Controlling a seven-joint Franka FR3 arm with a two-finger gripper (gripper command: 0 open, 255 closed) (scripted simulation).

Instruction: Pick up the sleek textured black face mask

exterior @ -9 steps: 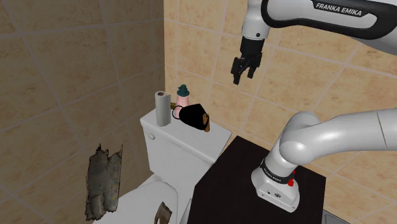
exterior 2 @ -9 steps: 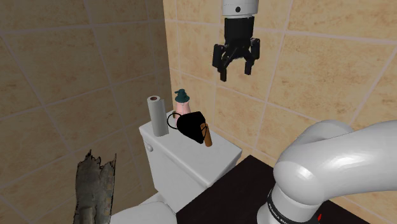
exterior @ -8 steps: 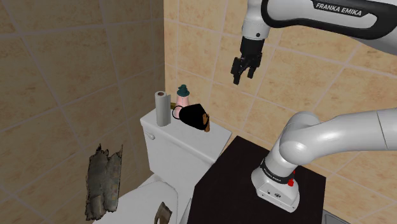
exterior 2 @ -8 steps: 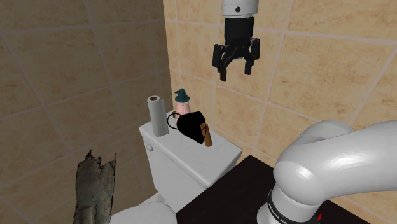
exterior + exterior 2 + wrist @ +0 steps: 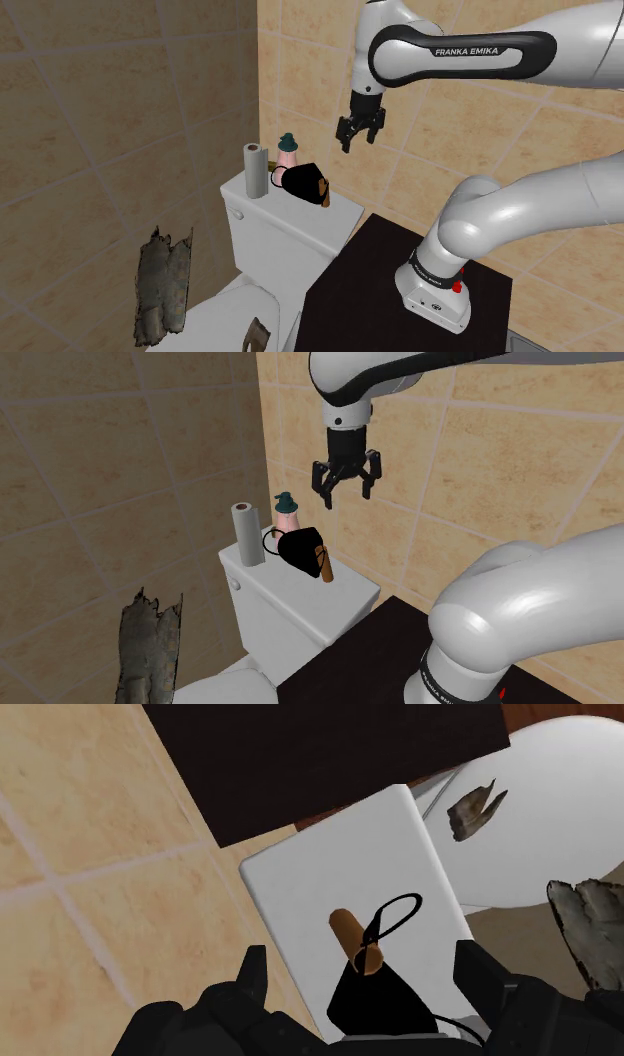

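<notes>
Your gripper (image 5: pixel 345 492) hangs with its fingers spread wide, clasping nothing. Below it, a little off to one side, the black face mask (image 5: pixel 300 548) lies on the white toilet tank (image 5: pixel 340 584), touching a brown cylinder (image 5: pixel 322 564). A grey roll (image 5: pixel 245 534) stands farther out.

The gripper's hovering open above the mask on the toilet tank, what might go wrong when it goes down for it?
One: the brown cylinder lies against the black mask, so the open gripper may clip it and roll it off the tank lid.
Two: the pink bottle and paper roll stand close beside the mask; a sideways approach might topple them.
</notes>
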